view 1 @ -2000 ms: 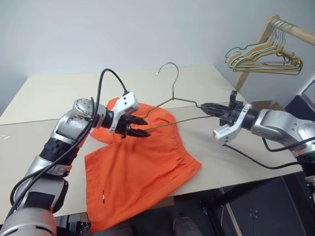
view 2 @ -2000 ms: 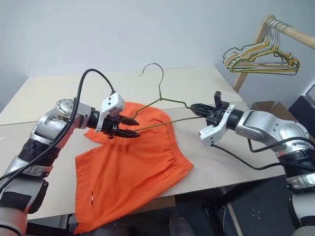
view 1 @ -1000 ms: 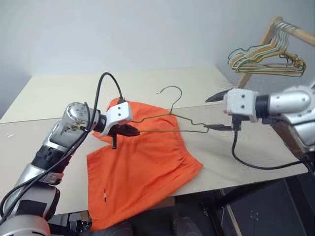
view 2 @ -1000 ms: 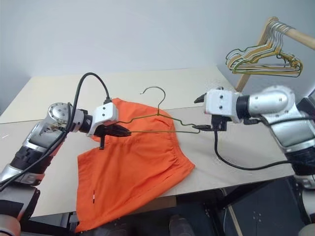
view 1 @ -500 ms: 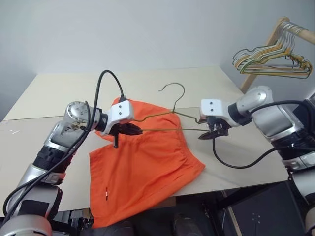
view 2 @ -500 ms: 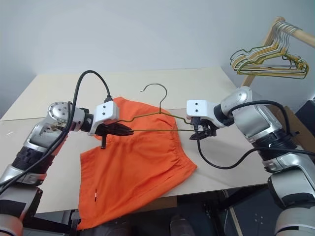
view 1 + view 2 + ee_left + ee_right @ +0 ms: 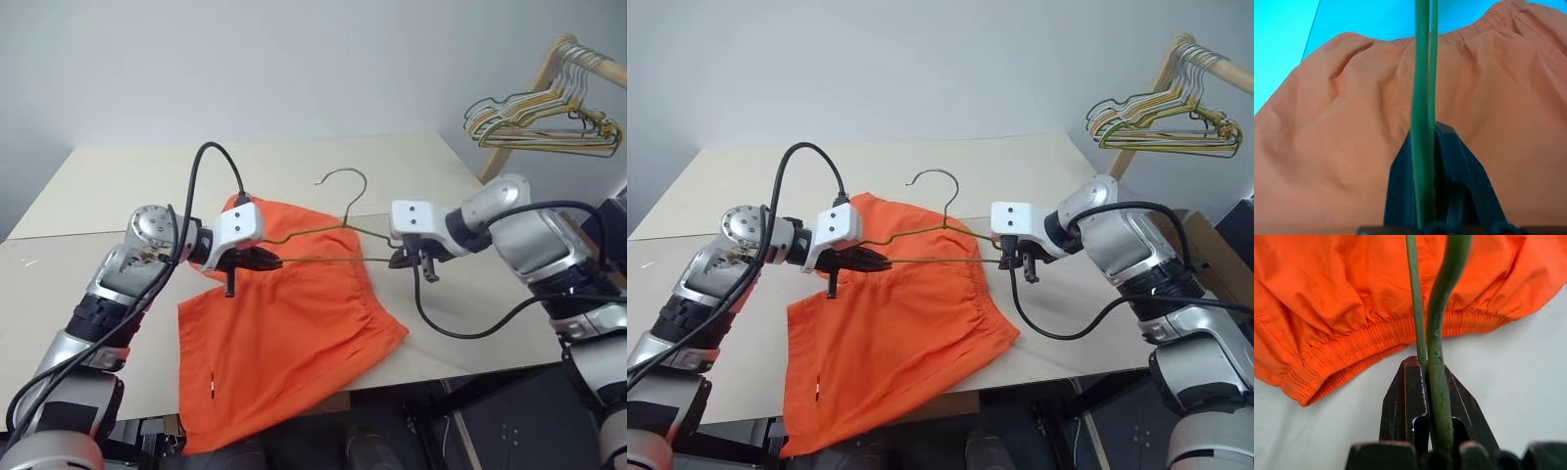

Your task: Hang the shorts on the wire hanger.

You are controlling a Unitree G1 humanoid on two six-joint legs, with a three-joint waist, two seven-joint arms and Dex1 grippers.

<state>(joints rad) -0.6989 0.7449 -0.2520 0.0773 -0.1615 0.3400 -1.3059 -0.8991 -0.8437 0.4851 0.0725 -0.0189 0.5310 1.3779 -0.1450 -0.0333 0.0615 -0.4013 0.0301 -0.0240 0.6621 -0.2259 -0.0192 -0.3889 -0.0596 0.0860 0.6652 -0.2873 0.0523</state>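
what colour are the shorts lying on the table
Bright orange shorts, plain, with a gathered waistband; clearest in the right eye view.

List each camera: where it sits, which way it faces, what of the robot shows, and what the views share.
Head views: both eyes look forward and down at the table, with both arms; the left gripper and right gripper hold the hanger over the shorts.
Left wrist view: looks along its shut fingers at wire and shorts.
Right wrist view: looks along its shut fingers at wire and waistband.
Shared: every view has hanger and shorts.
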